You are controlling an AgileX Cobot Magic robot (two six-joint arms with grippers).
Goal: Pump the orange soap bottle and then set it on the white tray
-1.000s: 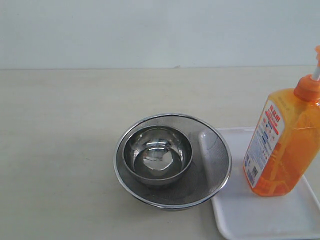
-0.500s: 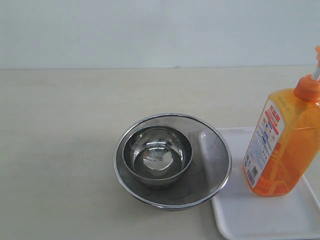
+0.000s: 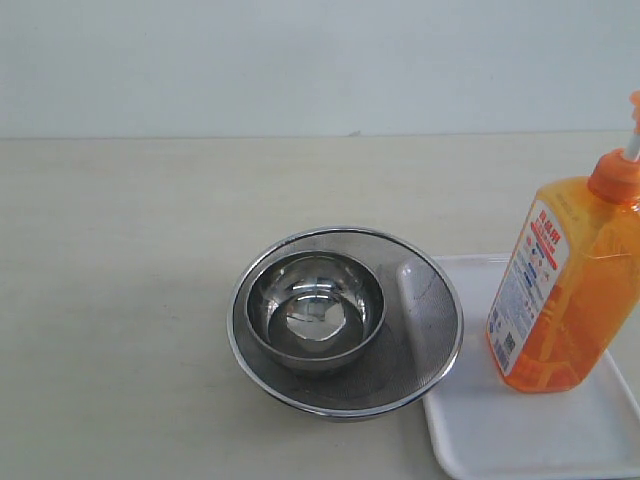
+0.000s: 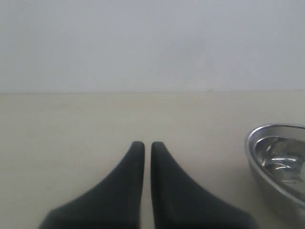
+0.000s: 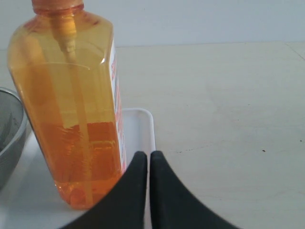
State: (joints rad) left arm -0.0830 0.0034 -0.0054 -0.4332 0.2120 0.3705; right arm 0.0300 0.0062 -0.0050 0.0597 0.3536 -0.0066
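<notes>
The orange soap bottle (image 3: 565, 285) stands upright on the white tray (image 3: 530, 440), lower right of my exterior frame; my left fingers (image 4: 133, 164) and right fingers (image 5: 138, 179) are pressed together, gripping nothing.

Lab-like test bench: bare tabletop (image 3: 120, 300), blank wall (image 3: 300, 60)

orange soap bottle (image 3: 560, 290): translucent glossy plastic, printed label | white tray (image 3: 520, 440): smooth plastic, slight sheen | strainer (image 3: 425, 330): fine metal mesh, polished rim | bowl (image 3: 315, 310): mirror-bright steel | counter (image 3: 120, 260): matt, pale, faintly grained | left hand (image 4: 147, 144), right hand (image 5: 147, 155): matt black
</notes>
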